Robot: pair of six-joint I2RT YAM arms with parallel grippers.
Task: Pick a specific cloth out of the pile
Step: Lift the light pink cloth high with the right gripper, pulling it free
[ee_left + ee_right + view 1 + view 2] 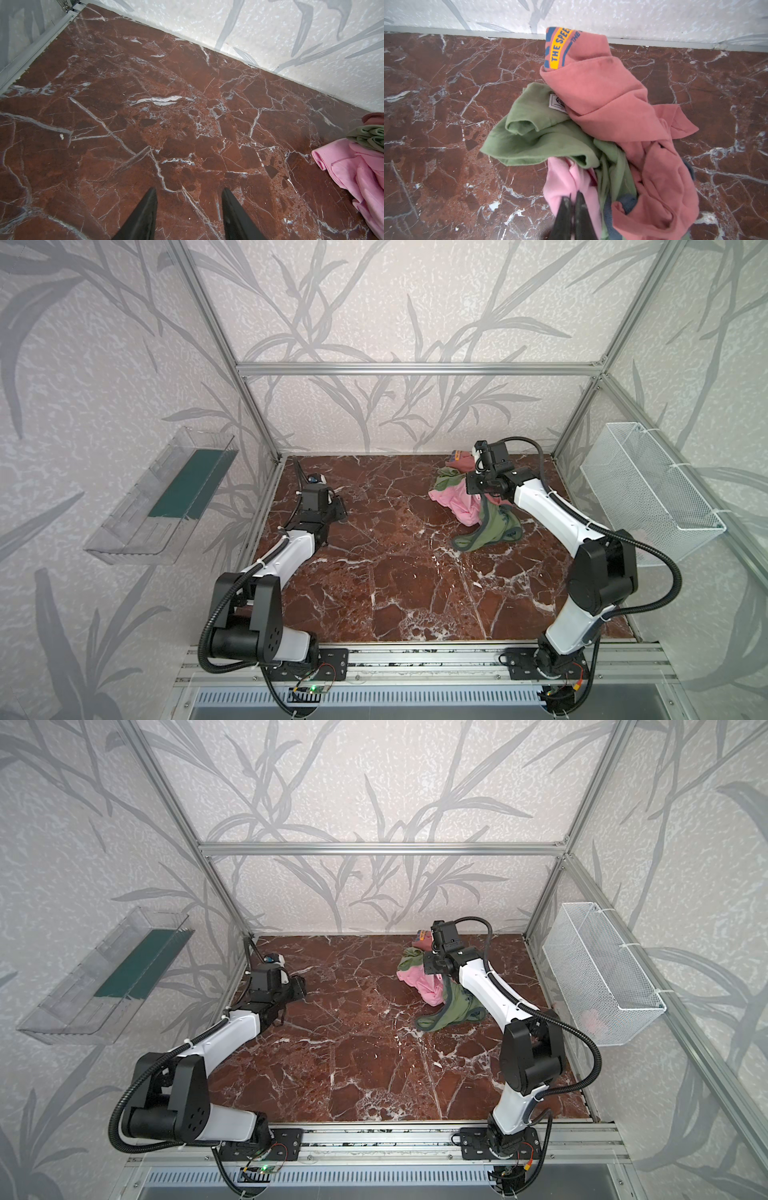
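a: where was the cloth point(455, 499)?
b: on the side of the pile point(494, 531) that faced the middle of the marble table point(374, 572). it was tucked partly under the olive-green cloth point(533, 135), with the salmon-red cloth point(602, 93) behind.
a: and the grippers?
b: the right gripper point(573, 194) was clenched, its tips pinched on a fold of the pink (as best the wrist view showed). the left gripper point(189, 193) stood released over bare marble, holding nothing, well apart from the heap.
a: how would it handle?
b: light, soft and limp, i judged. it would sag and might drag its neighbours, since the green lay over it. the free rolled edge facing the left arm looked the cleaner place to hold.
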